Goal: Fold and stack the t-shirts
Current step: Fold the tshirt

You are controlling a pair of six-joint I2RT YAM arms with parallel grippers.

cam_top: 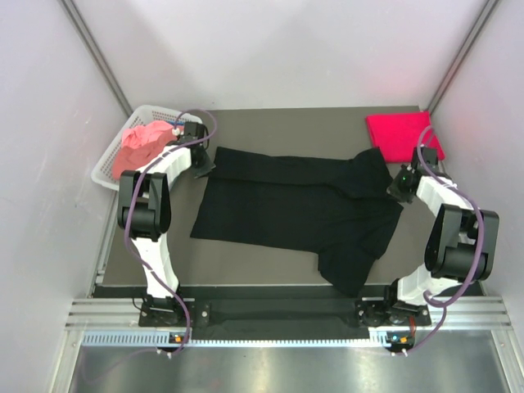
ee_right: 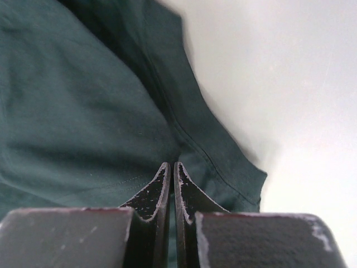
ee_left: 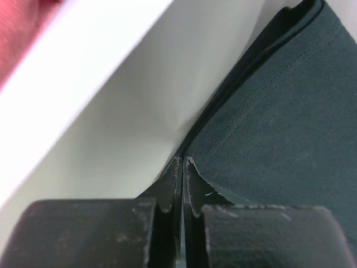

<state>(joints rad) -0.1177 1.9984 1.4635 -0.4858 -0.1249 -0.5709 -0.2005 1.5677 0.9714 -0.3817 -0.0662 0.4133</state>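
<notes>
Two grippers sit at opposite ends of one black shirt (cam_top: 295, 209), which lies spread flat across the middle of the table (cam_top: 270, 131) with its long side running left to right. One sleeve points toward the near edge on the right, and the other reaches toward the far right corner.

The left gripper (ee_left: 182, 163) is at the shirt's far left corner. Its fingers are pressed together with the hem caught between the tips, and dark cloth shows only to the right of them. The right gripper (ee_right: 171, 165) is at the right end, by the far sleeve. Its fingers are also drawn tight together on the cloth (only a hairline gap remains between them), with a stitched edge running just beside the tips.

A red shirt (cam_top: 401, 135) lies folded into a neat rectangle in the far right corner of the table, just beyond the black sleeve and touching it. A pink shirt (cam_top: 146, 141) is bunched up in the white basket (cam_top: 106, 170), which stands at the far left edge, close behind the left arm's wrist.
</notes>
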